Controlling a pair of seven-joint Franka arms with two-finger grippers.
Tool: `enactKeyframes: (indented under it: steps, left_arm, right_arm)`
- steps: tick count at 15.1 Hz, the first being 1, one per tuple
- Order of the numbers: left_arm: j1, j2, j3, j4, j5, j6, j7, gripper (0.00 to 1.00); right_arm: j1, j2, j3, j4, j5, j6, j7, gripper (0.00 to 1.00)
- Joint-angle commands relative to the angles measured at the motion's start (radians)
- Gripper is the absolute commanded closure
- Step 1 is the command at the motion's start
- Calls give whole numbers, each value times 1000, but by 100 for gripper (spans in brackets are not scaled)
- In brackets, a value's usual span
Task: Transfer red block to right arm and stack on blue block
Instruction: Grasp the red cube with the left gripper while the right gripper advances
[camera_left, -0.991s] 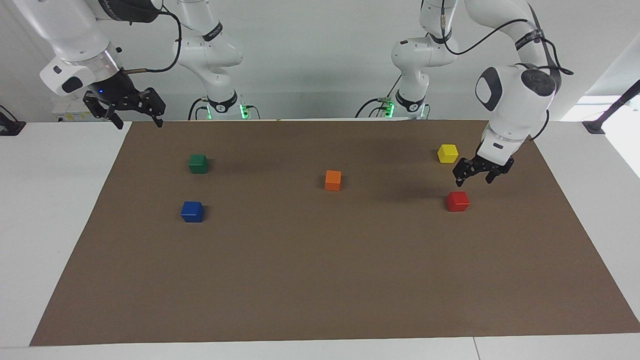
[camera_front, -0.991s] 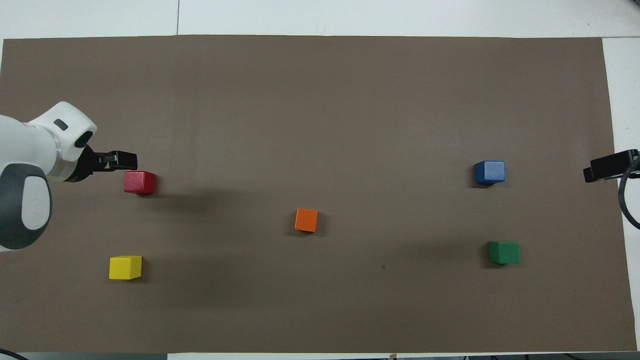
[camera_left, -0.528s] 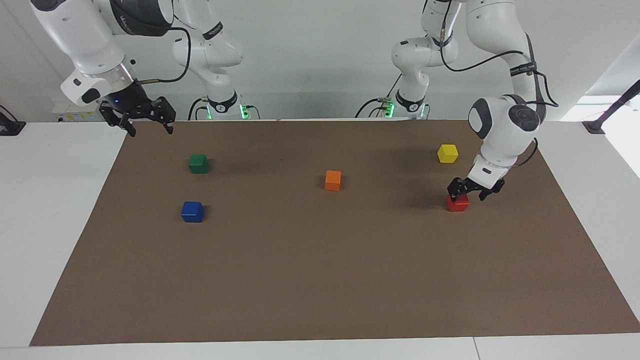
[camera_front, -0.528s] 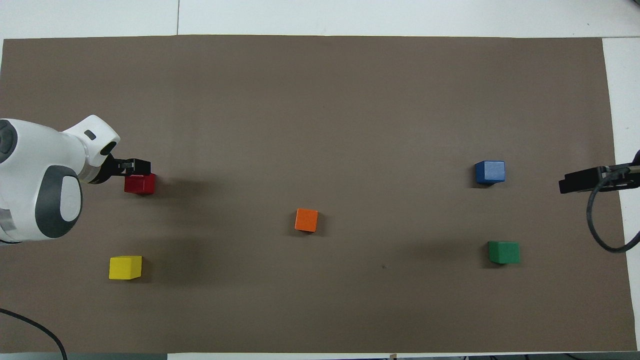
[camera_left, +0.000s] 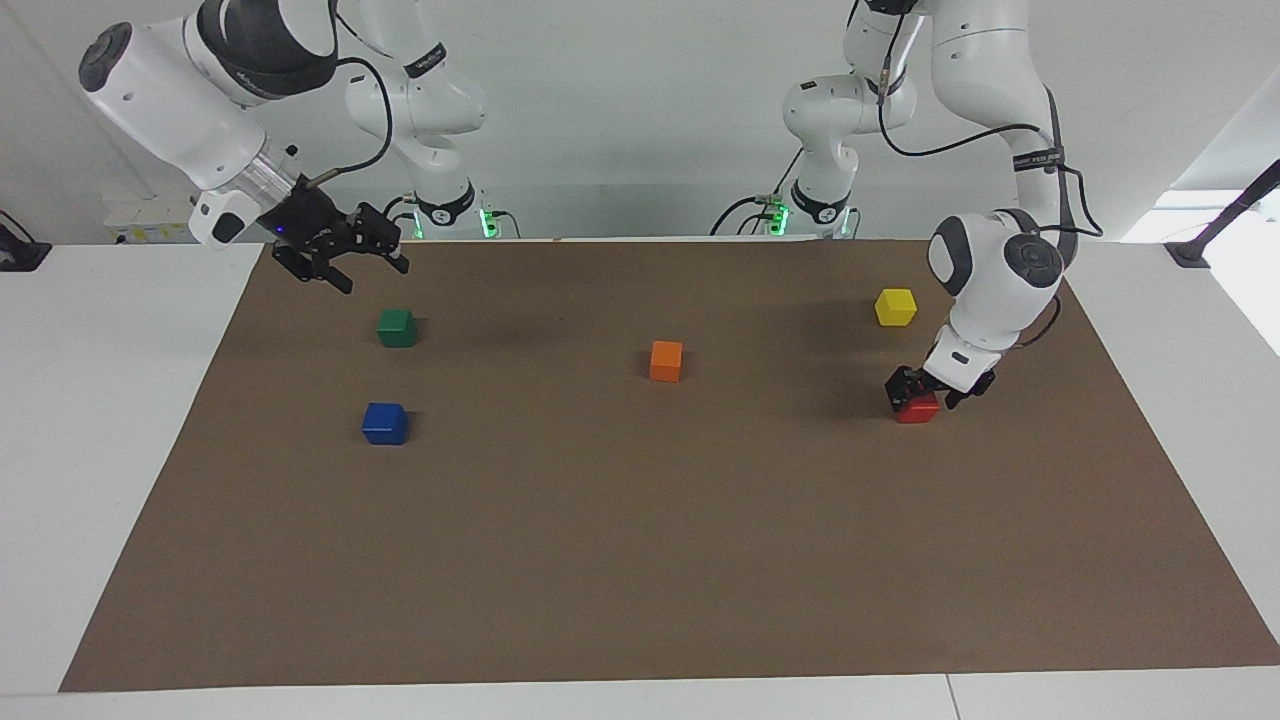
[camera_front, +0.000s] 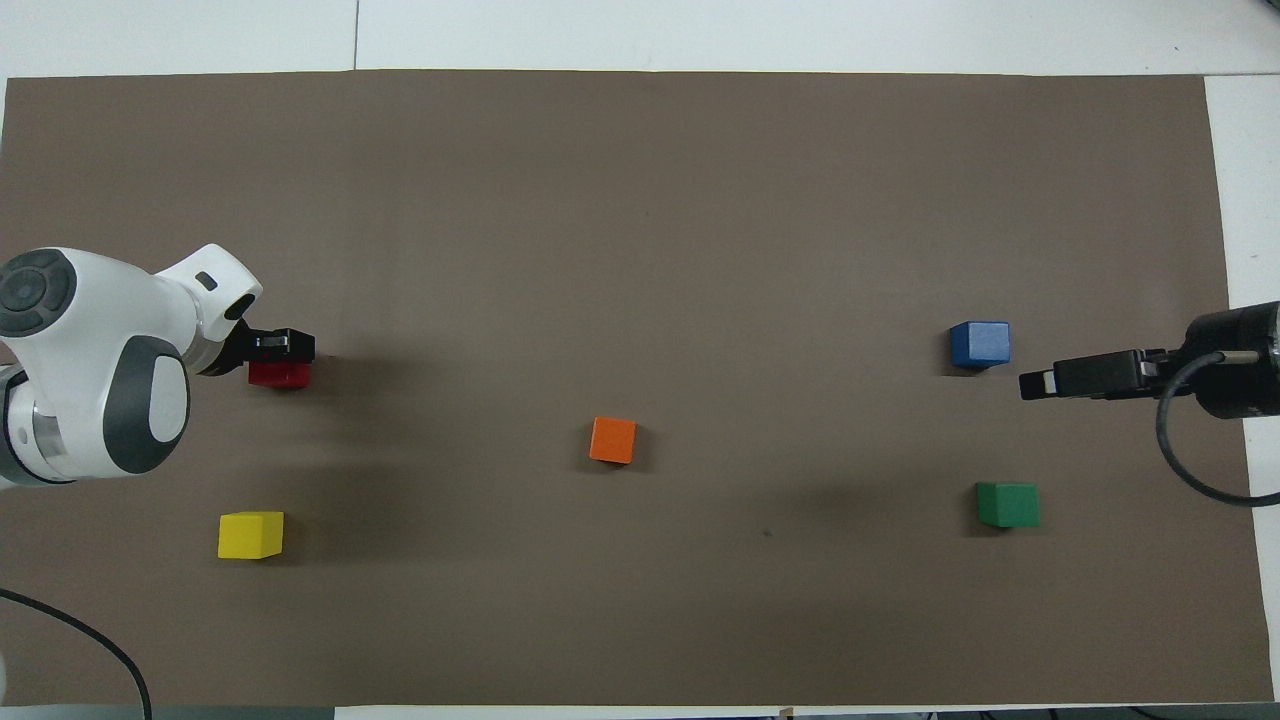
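Since a second ago my left gripper has dropped onto the red block near the mat's left-arm edge, jaws closing around it. My right gripper, jaws spread, swings inward over the mat's right-arm edge; blue block waits.

Left arm bent steeply down, wrist pointing straight down, left gripper low at the mat, fingers astride the red block. Right arm raised, angled inward; right gripper spread wide, in the air.
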Motion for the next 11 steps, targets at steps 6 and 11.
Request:
enactKeyframes:
  steps: [6, 11]
  left_arm:
    - [-38, -15, -21, 214, 3, -326, -213, 100]
    - [-104, -63, -24, 428, -183, -688, -600, 100]
  right_arm:
    - [-116, 50, 4, -157, 514, -131, -368, 0]
    - [-102, 65, 6, -249, 752, -248, -457, 0]
